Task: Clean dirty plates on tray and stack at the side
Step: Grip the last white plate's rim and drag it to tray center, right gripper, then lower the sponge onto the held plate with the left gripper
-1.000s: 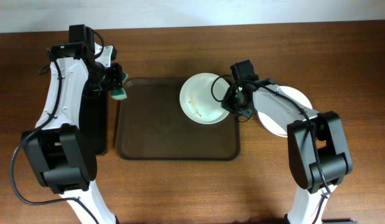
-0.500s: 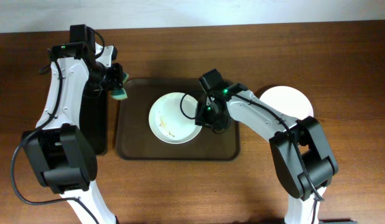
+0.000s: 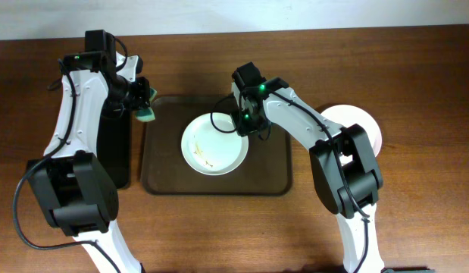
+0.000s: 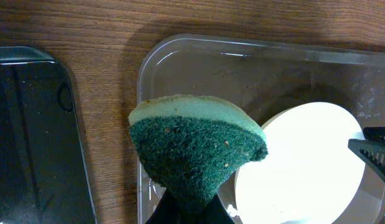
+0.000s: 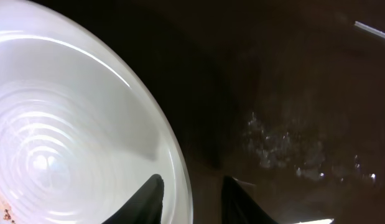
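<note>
Right gripper [image 5: 192, 194] straddles plate [image 5: 68, 155] rim, perhaps gripping; left gripper [image 4: 189, 206] holds sponge [image 4: 198, 149].

Brown wooden table [image 3: 431, 212]. At its left lies a narrow black tray [image 4: 37, 143]; near it, a green sponge [image 4: 198, 149], seemingly crumb-flecked.

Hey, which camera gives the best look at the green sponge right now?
The left wrist view: the green sponge fills the middle of the frame, close up, with its scrubby texture clear. Overhead shows it only small, by a corner of the tray. The right wrist view does not show it.
</note>
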Controlling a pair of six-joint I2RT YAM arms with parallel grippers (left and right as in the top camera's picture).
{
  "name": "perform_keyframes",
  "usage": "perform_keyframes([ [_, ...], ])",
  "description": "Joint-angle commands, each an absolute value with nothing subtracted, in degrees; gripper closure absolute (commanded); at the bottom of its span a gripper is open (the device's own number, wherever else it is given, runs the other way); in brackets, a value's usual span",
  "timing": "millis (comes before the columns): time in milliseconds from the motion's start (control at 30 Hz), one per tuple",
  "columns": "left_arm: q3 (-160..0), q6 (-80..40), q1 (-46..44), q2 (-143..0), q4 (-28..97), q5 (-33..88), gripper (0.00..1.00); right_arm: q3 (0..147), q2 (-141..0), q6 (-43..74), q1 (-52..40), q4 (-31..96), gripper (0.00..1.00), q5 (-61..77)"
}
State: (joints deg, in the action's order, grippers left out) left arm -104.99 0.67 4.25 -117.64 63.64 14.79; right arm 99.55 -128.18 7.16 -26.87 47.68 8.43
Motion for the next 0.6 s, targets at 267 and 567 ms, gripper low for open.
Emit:
perform_keyframes([
  [267, -105.9, 2.0, 4.1, -117.4, 63.7, 15.3, 1.00, 102.3, -130.9, 6.3, -25.8, 47.7, 0.94, 10.9],
  [567, -105.9, 2.0, 4.1, -117.4, 64.4, 15.2, 1.00, 103.9, -130.9, 32.9, -26.2, 51.0, 0.96, 10.8],
])
